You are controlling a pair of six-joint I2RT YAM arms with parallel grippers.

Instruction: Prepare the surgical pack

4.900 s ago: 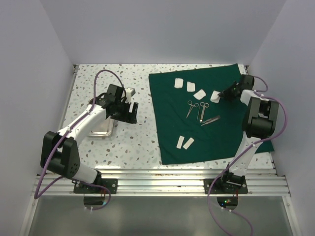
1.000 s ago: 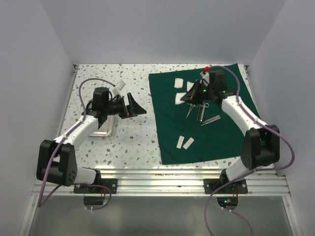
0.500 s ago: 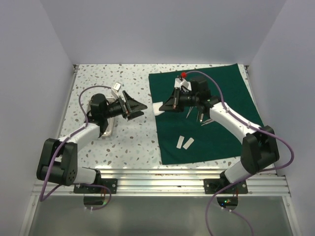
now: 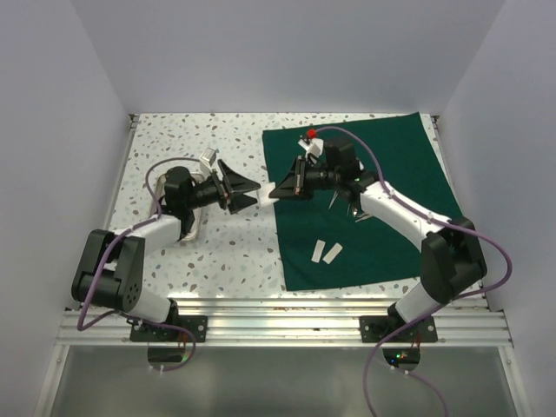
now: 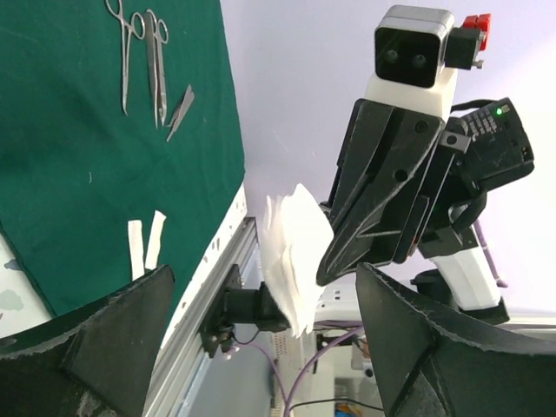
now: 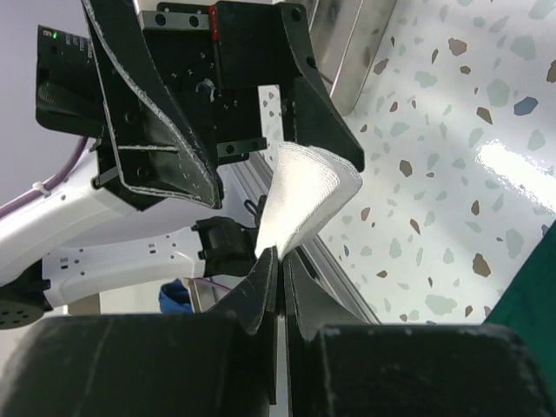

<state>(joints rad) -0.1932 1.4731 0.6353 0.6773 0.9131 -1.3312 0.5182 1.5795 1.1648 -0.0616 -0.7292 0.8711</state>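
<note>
The right gripper [image 6: 280, 261] is clenched on one corner of a white gauze piece [image 6: 304, 195], held above the counter [image 4: 234, 252] just off the green drape's [image 4: 391, 252] 9 o'clock edge. The left gripper [image 4: 250, 195] is spread wide, its fingers flanking the gauze without closing on it. The steel tray [image 4: 191, 230] lies partly under the left arm, at 9 o'clock from the gauze. Steel instruments [image 5: 139, 52] and two gauze strips [image 4: 326, 252] rest on the drape.

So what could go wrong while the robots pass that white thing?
The right gripper pinches only a corner of the gauze, so it might slip. The left gripper is open, facing it; if the right lets go too soon, the gauze could drop onto the speckled table. The two grippers are also close and might bump.
</note>
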